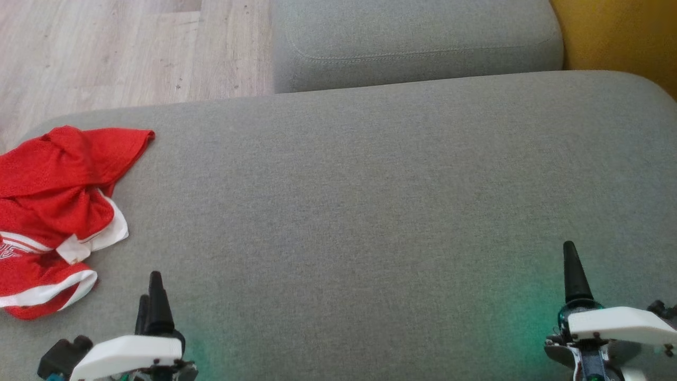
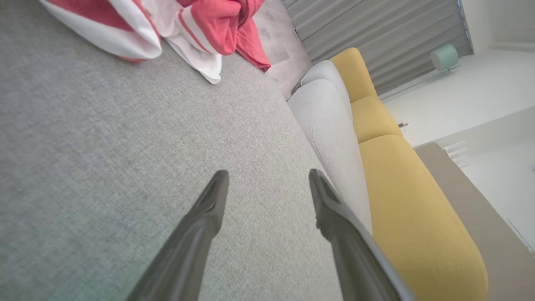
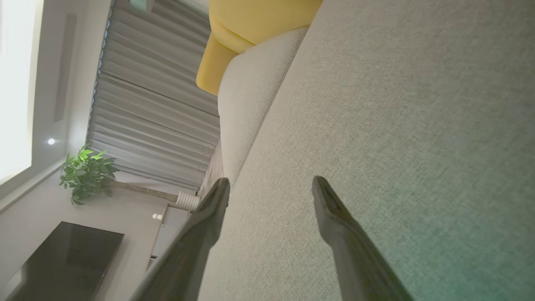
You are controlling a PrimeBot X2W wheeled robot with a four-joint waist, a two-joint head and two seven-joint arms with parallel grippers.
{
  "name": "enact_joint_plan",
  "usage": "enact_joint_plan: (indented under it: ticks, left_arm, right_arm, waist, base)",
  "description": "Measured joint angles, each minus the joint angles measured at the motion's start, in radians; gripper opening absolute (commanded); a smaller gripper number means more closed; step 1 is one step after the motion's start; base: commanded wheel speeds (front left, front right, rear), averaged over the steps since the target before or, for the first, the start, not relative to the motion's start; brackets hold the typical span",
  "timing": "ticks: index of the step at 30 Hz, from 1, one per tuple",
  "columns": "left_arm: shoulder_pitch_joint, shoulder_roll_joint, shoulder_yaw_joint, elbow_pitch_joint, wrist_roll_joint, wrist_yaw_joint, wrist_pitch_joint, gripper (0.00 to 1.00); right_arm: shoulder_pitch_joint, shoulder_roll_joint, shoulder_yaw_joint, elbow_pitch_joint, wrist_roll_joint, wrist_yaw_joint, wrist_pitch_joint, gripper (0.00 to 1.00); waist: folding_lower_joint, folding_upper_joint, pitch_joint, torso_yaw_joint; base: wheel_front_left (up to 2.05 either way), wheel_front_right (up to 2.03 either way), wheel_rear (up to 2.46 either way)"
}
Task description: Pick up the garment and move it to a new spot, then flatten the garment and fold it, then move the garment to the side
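The crumpled red mesh garment with white trim (image 1: 58, 211) lies bunched at the left edge of the head view, on the broad grey woven sofa cushion (image 1: 370, 211); the frame cuts off its left side, and the white marking on it is too small to read; the left gripper (image 2: 268, 175), at the lower left, sits near it but clear of the cloth, its dark fingers spread wide with nothing between them; the right gripper (image 3: 271, 182), lower right and well apart from the garment, is likewise splayed over bare cushion, though in the head view one finger hides the other.
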Motion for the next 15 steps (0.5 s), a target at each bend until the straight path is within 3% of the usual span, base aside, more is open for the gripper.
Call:
enact_joint_plan:
  ticks: [15]
  left_arm:
    - [0.0, 0.012, -0.034, -0.011, 0.204, 0.018, -0.043, 1.0]
  right_arm:
    - [-0.017, 0.0, 0.029, 0.002, -0.194, 0.0, -0.037, 1.0]
  waist:
    - [0.0, 0.0, -0.004, -0.002]
  base:
    - [0.0, 0.0, 0.0]
